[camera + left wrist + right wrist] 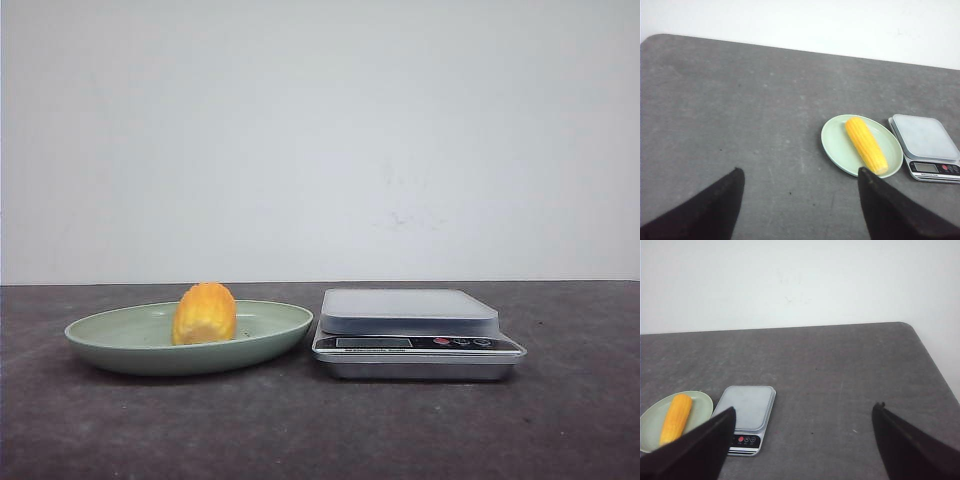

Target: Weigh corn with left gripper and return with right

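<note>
The yellow-orange corn [204, 314] lies in a pale-green shallow plate [110, 332] left of a silver kitchen scale [410, 312]. The corn also shows in the left wrist view [866, 144] and in the right wrist view [675, 418]. The plate [837, 142] and scale [925, 137] lie side by side. My left gripper [800, 172] is open and empty, high above the table and well short of the plate. My right gripper [802, 407] is open and empty, high above the table beside the scale [747, 407]. Neither gripper shows in the front view.
The dark grey tabletop [320, 430] ends at a white wall behind. A rounded table corner [660, 40] shows in the left wrist view and another [910, 327] in the right wrist view.
</note>
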`<state>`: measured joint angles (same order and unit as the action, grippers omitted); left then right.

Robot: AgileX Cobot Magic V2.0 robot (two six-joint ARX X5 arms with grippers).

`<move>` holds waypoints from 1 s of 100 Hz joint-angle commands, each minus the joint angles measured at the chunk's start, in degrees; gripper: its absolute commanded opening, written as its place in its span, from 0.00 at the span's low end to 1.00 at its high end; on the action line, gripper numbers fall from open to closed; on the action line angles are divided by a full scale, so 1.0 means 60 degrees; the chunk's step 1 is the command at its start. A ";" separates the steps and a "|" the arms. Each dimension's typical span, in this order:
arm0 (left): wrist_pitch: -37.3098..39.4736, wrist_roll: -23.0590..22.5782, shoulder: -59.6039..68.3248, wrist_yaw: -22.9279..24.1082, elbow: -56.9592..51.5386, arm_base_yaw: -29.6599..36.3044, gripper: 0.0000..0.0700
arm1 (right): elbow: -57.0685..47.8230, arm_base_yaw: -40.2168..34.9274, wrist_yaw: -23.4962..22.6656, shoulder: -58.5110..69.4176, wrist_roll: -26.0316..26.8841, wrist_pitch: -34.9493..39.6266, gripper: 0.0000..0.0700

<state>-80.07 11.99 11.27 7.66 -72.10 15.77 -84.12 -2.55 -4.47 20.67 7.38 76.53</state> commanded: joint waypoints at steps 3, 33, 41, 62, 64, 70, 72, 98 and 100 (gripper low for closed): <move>0.0102 -0.0062 0.0066 -0.0036 -0.0051 0.0018 0.61 | 0.0197 0.0011 0.0000 -0.0182 0.0146 0.0251 0.78; 0.0565 -0.0120 0.0062 -0.0036 0.0266 0.0018 0.61 | 0.2554 0.0011 -0.0007 -0.0936 0.0131 -0.0576 0.76; 0.0805 -0.0135 0.0062 -0.0036 0.0321 0.0018 0.58 | 0.3056 0.0011 -0.0022 -0.1071 0.0189 -0.0911 0.65; 0.1064 -0.0350 0.0062 -0.0044 0.0321 0.0018 0.01 | 0.3406 0.0011 0.0015 -0.1184 0.0200 -0.1151 0.01; 0.1064 -0.0346 0.0062 -0.0044 0.0324 0.0018 0.01 | 0.3406 0.0007 0.0015 -0.1184 0.0197 -0.1184 0.01; 0.1075 -0.0346 0.0062 -0.0036 0.0324 0.0018 0.01 | 0.3406 0.0007 0.0022 -0.1191 0.0200 -0.1249 0.01; 0.1071 -0.0346 0.0062 -0.0036 0.0324 0.0018 0.01 | 0.3406 0.0007 0.0022 -0.1191 0.0208 -0.1253 0.01; 0.0911 -0.0157 0.0062 -0.0036 0.0291 0.0015 0.02 | 0.3402 0.0007 0.0000 -0.1198 0.0270 -0.1169 0.01; 0.0900 -0.0160 0.0062 -0.0036 0.0291 0.0015 0.02 | 0.3402 0.0007 0.0000 -0.1198 0.0270 -0.1191 0.01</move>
<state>-74.85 10.98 11.25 7.53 -69.56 15.77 -62.85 -2.55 -4.49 13.69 8.25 70.08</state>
